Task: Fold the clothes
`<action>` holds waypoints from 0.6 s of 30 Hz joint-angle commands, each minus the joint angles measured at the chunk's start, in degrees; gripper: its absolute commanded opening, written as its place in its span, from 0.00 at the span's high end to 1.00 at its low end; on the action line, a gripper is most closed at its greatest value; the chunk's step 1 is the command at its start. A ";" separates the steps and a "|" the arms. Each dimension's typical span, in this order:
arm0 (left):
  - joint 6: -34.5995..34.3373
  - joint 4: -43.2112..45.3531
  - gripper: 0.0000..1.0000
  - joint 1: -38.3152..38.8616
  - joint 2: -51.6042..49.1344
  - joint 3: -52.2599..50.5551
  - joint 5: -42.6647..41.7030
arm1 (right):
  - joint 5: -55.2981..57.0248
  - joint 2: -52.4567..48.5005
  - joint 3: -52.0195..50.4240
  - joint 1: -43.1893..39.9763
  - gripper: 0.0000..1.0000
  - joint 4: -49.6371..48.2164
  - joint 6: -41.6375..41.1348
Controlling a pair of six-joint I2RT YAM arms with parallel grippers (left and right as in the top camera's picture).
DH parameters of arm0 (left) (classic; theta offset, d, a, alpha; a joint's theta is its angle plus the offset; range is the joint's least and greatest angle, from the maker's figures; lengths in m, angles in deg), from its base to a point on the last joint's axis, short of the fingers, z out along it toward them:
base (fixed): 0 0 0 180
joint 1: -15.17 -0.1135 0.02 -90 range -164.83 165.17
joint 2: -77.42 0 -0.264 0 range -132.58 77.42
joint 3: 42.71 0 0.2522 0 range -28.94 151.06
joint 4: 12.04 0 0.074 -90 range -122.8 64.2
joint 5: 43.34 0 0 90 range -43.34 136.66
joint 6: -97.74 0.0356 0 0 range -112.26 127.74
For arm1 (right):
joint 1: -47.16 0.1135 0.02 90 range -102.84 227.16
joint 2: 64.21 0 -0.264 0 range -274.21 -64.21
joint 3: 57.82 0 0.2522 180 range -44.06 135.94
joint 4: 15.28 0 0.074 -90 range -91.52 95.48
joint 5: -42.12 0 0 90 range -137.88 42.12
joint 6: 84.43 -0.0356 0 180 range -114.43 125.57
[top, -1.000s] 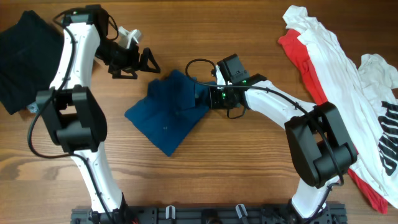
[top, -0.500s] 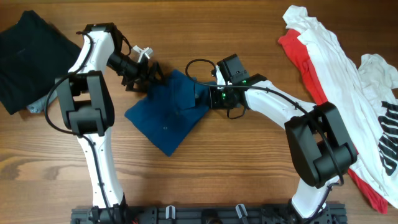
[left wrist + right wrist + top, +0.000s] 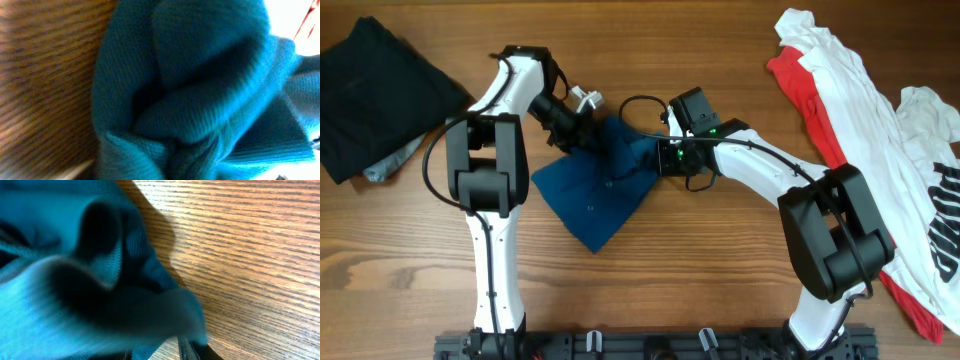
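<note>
A deep-blue shirt [image 3: 595, 190] lies bunched and partly folded at the table's middle. My left gripper [image 3: 588, 122] sits at its upper left edge. In the left wrist view blue cloth [image 3: 200, 100] fills most of the frame and gathers into a pinch at the bottom, hiding the fingers. My right gripper [image 3: 655, 155] holds the shirt's right edge. There the blue cloth [image 3: 75, 280] drapes over a dark finger [image 3: 186, 350]. A white T-shirt [image 3: 880, 110] and a red one [image 3: 800, 85] lie heaped at the far right.
A black garment [image 3: 375, 95] lies at the back left corner, with a grey piece [image 3: 380, 172] showing under it. A black rail [image 3: 650, 345] runs along the table's front edge, where both arm bases stand.
My left arm has swung from the back left to the blue shirt and closed on its upper edge. The shirt's left side has pulled slightly right. The right arm has not moved.
</note>
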 commanded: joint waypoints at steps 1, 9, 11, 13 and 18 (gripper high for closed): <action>0.63 1.84 0.96 1.55 -5.22 -3.21 7.48 | 1.14 -0.11 -0.15 0.09 0.70 0.13 1.18; -1.64 -0.50 0.96 -0.59 -2.21 0.66 7.72 | 4.90 2.49 -0.13 0.07 0.71 3.58 0.74; -3.32 -0.59 0.96 -1.68 0.48 2.51 8.41 | 9.16 5.75 -0.13 0.07 0.70 5.35 0.52; -5.86 -0.17 0.96 -2.91 3.58 4.20 10.47 | 13.00 10.12 -0.13 0.07 0.69 7.02 0.55; -11.65 2.40 0.96 -6.95 12.20 6.95 18.01 | 17.62 21.55 -0.13 0.07 0.67 10.08 0.72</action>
